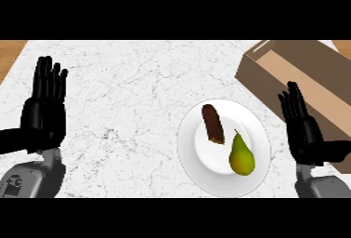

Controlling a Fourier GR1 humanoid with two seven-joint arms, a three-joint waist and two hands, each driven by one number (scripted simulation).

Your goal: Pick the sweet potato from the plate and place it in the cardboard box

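sweet potato [213,123] lies on plate [205,179], beside cardboard box [312,69].

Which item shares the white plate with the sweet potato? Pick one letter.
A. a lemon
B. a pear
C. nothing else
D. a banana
B: a green-yellow pear lies on the plate just right of and below the dark sweet potato.

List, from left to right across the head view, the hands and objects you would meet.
Left hand → sweet potato → pear → right hand. The white plate under both foods and the cardboard box overlap others, so they are omitted.
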